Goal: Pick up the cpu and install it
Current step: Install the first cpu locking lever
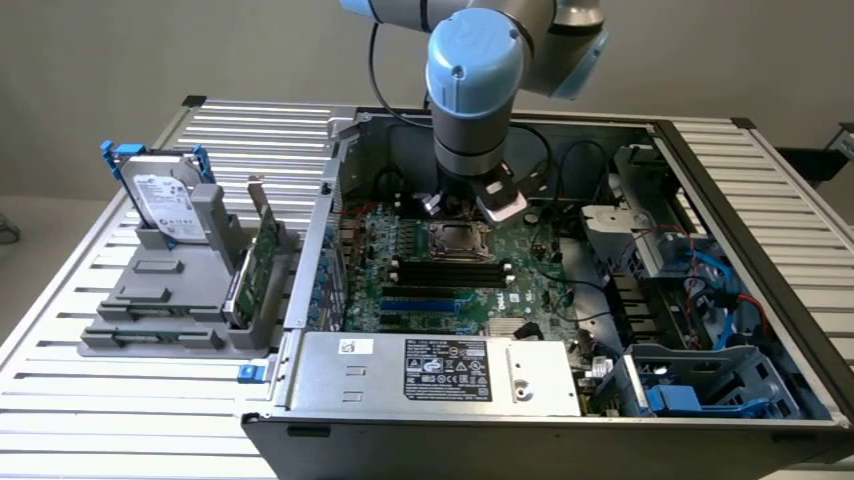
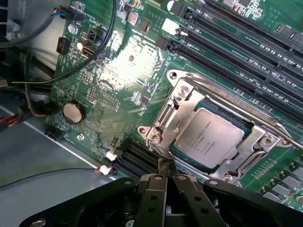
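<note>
the cpu lies flat inside the socket frame on the green motherboard — the frame is down flat around it. the hand is just beside the socket, fingers pressed together and holding nothing. in the exterior view the arm stands over the open computer case, and the hard drive stands on the bench at the exterior view's left.

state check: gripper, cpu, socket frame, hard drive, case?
gripper: shut, holding nothing, above the motherboard beside the socket
cpu: seated flat in the socket, heat spreader up
socket frame: load plate down flat around the chip
hard drive: upright in the grey holder outside the case, blue bracket on
case: side panel off, interior exposed
</note>
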Robot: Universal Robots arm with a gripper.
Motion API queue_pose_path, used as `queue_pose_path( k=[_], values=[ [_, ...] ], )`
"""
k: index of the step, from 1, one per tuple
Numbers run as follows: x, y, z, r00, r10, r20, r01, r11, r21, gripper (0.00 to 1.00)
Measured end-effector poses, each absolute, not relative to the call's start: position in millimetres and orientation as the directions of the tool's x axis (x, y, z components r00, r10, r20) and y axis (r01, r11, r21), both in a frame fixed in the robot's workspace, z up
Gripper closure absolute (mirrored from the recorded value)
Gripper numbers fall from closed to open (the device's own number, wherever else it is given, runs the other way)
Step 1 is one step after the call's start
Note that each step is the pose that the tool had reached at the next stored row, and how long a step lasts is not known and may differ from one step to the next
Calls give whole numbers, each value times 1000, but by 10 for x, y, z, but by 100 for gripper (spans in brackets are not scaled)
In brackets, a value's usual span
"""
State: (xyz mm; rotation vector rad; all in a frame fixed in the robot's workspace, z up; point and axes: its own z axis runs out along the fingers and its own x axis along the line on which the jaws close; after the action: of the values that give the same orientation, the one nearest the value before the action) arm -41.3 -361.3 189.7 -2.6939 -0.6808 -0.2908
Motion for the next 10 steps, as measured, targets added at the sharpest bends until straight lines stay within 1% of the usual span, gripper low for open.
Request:
queue_pose_path(
  k=[10],
  values=[
    [-404,-3624,1894,864,420,278,491,-825,-279,89]
  ],
)
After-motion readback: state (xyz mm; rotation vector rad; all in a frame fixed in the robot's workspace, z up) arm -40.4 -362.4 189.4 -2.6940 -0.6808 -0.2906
